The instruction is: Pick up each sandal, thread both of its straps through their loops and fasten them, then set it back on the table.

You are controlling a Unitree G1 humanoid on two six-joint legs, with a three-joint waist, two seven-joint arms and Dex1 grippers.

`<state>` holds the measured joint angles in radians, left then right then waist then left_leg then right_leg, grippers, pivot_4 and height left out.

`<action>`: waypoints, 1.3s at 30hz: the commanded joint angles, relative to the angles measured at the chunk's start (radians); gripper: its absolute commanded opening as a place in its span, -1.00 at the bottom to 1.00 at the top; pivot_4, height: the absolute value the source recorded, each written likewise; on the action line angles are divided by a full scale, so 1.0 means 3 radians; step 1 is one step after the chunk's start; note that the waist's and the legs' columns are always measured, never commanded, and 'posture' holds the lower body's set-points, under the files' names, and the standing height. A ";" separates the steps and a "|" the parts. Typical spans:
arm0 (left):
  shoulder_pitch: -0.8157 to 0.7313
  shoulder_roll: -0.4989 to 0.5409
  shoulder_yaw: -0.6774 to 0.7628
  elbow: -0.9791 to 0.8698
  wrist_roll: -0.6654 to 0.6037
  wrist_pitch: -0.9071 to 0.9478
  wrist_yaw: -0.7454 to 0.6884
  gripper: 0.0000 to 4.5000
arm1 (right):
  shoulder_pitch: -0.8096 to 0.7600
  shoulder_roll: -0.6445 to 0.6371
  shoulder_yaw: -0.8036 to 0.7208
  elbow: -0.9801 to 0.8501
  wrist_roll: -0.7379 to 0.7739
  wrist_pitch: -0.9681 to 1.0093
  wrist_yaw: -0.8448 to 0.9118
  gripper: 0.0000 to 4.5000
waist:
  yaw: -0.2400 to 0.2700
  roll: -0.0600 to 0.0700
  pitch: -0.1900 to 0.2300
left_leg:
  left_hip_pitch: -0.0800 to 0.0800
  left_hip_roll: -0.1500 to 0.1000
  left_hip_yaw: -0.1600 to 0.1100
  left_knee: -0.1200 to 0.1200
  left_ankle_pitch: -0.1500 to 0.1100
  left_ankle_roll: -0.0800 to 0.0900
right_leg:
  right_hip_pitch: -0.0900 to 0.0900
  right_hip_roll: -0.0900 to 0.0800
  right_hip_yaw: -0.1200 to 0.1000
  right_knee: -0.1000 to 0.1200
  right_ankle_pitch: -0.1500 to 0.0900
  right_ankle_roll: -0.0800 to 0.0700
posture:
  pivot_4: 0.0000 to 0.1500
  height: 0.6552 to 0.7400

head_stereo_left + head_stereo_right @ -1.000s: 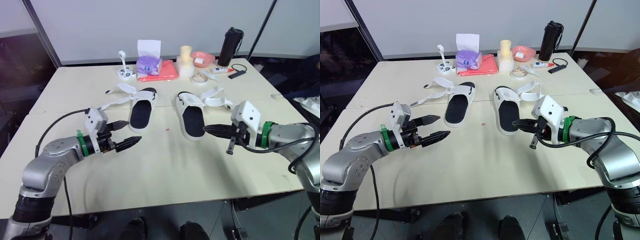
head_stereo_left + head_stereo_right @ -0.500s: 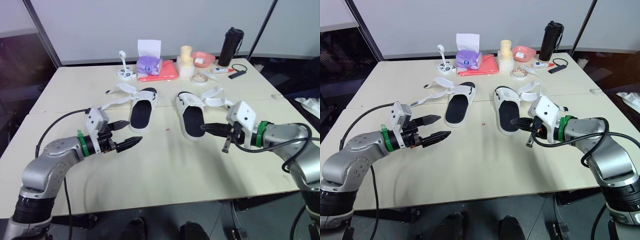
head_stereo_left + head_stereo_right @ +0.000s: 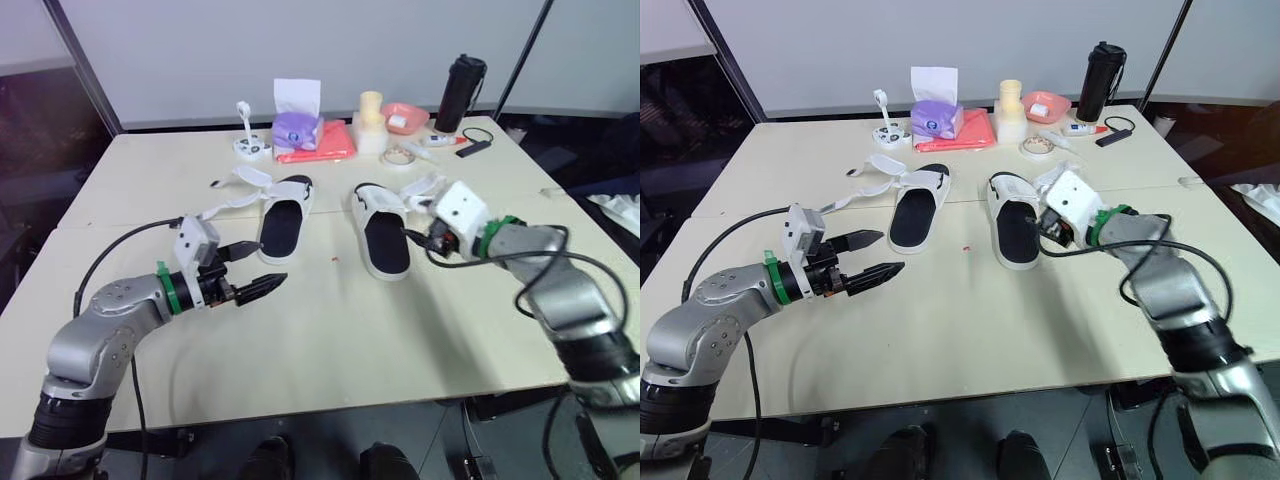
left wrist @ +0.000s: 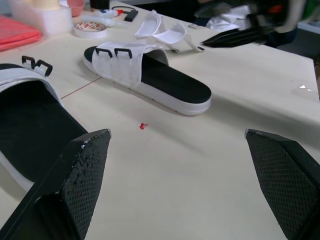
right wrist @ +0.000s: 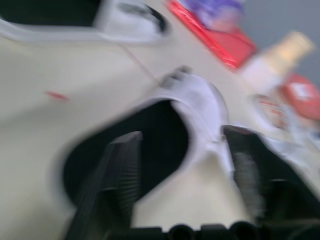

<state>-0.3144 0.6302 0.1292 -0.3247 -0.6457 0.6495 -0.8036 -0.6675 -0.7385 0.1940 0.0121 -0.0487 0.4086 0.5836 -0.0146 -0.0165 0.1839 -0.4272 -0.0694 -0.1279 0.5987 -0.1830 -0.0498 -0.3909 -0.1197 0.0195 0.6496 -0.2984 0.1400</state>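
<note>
**Both grippers open, both sandals flat on the table**

Your left gripper hovers low over the table, fingers spread wide and empty, just short of the left sandal. Your right gripper reaches in with fingers parted at the right sandal; contact cannot be told. Its unfastened straps lie beside it, with a tape roll beyond.

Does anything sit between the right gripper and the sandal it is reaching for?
Nothing visible does. The right gripper is open at the outer edge of the right-hand sandal, with one finger on either side of the white upper in the right wrist view. Around that spot lie the sandal's loose straps.
</note>
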 commanded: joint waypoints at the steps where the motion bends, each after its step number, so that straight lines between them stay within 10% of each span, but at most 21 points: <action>1: -0.0043 0.0009 0.0003 -0.0083 -0.0017 -0.0033 -0.0004 1.00 | -0.0281 0.0121 0.0212 0.0403 -0.0505 -0.0339 -0.0305 0.98 | -0.0002 0.0000 0.0000 | 0.0000 0.0000 0.0000 -0.0002 0.0000 0.0000 | -0.0001 0.0000 0.0000 0.0000 0.0000 0.0000 | 1.00 1.00; 24: 0.0093 -0.0051 -0.0007 -0.0231 0.0008 -0.0074 0.0132 1.00 | -0.1798 0.1311 0.0983 0.3854 -0.1901 -0.1643 -0.1977 0.98 | -0.0104 0.0001 0.0000 | 0.0001 0.0000 -0.0001 -0.0011 0.0012 -0.0018 | -0.0009 0.0004 0.0002 0.0010 0.0002 -0.0002 | 1.00 1.00; 33: 0.0099 -0.0045 0.0002 -0.0225 0.0013 -0.0087 0.0142 1.00 | -0.1908 0.1489 0.0986 0.4183 -0.1965 -0.1804 -0.2203 -0.93 | -0.0113 0.0002 0.0001 | 0.0002 0.0000 -0.0001 -0.0012 0.0012 -0.0018 | -0.0012 0.0005 0.0003 0.0015 0.0002 -0.0002 | 1.00 1.00; 39: 0.0084 -0.0037 0.0000 -0.0202 0.0021 -0.0094 0.0132 1.00 | -0.1884 0.1381 0.1009 0.4011 -0.2025 -0.2129 -0.2246 -0.99 | -0.0122 0.0006 0.0003 | 0.0002 0.0000 -0.0001 -0.0013 0.0012 -0.0018 | -0.0014 0.0005 0.0004 0.0017 0.0002 -0.0002 | 1.00 1.00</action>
<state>-0.2835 0.6146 0.1231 -0.3601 -0.6406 0.6417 -0.7613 -1.1965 -0.3014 0.4935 1.2819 -0.6486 -0.1819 -0.0633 -0.0512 -0.0148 0.1848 -0.4268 -0.0694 -0.1281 0.5947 -0.1796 -0.0551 -0.3953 -0.1181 0.0208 0.6548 -0.2979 0.1394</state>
